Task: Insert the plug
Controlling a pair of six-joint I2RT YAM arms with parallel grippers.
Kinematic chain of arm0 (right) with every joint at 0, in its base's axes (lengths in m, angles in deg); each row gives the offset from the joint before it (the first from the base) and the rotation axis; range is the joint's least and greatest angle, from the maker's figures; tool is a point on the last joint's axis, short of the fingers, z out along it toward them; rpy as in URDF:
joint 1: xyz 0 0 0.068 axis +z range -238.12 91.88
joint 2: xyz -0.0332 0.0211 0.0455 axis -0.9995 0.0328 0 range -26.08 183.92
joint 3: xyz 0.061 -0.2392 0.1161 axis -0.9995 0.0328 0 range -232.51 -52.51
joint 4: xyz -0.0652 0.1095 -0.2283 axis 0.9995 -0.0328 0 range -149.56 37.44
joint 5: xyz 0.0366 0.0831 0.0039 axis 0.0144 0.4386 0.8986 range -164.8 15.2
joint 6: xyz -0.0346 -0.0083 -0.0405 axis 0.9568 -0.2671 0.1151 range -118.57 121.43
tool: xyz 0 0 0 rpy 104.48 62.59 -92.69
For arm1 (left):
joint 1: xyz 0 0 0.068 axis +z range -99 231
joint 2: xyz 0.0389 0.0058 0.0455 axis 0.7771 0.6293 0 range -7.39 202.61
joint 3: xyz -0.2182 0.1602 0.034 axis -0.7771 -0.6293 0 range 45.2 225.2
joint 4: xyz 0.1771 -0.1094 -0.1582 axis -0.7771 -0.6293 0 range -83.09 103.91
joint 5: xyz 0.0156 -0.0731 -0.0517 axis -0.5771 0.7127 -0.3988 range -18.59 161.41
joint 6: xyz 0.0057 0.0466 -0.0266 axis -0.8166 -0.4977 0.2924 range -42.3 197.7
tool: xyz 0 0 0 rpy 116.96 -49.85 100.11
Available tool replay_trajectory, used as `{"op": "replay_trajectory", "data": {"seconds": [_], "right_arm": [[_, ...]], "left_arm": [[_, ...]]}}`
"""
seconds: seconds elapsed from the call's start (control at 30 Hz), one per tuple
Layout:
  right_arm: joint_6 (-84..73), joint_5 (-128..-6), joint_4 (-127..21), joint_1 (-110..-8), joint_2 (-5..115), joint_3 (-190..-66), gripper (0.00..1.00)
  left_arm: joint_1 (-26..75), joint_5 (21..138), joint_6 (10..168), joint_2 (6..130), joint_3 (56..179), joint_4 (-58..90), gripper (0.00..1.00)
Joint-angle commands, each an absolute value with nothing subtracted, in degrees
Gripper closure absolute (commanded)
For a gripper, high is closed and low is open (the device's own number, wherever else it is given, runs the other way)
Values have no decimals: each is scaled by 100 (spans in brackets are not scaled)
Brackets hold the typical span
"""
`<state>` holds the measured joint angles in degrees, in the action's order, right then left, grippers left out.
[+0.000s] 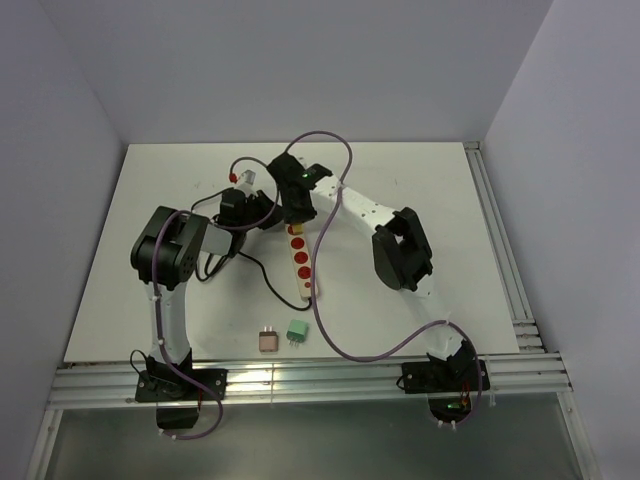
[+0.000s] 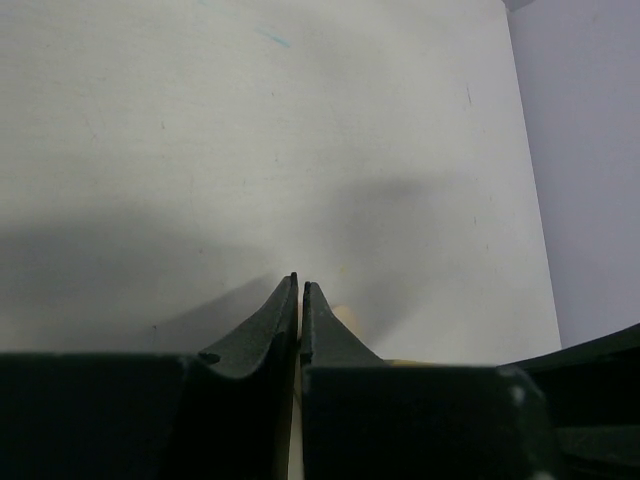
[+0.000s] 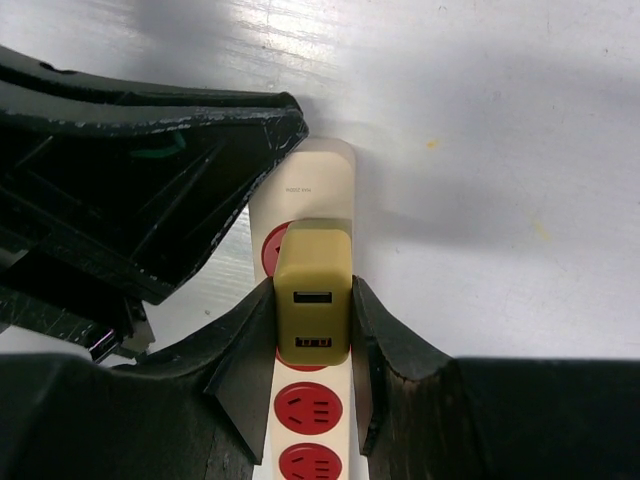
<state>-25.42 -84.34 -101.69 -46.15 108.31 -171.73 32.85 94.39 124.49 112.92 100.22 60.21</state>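
Your right wrist view shows the yellow plug point(image 3: 313, 290), standing on the end socket of the power strip point(image 3: 322, 175), right gripper point(image 3: 313, 298) clamped on its sides, left gripper point(image 2: 299, 287) closed on nothing, both arms reaching mid-table.

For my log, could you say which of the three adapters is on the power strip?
The yellow adapter, between the right jaws; the pink adapter and green adapter lie off it.

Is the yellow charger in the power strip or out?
Apparently in: yellow charger covers the power strip's end socket, right end effector gripping it; seating depth cannot tell.
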Motion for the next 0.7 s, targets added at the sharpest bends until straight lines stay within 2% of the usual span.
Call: {"op": "replay_trajectory", "data": {"seconds": [0.0, 0.27, 0.4, 0.67], "right_arm": [[-2574, -7708, -10810, -4540, 11982, -16747, 100], [-2186, -7726, -11347, -4576, 12254, -16941, 100], [-2300, -7576, -10812, -4541, 11991, -16353, 100], [-2503, -7691, -10627, -4550, 11850, -16299, 100]], "left_arm": [[2419, 11333, 12684, 11065, 9556, 4898, 92], [2138, 11351, 12850, 11179, 9460, 5161, 93], [2138, 11211, 12824, 11100, 9389, 5118, 93], [2814, 10999, 12904, 10863, 9546, 4978, 91]]}}
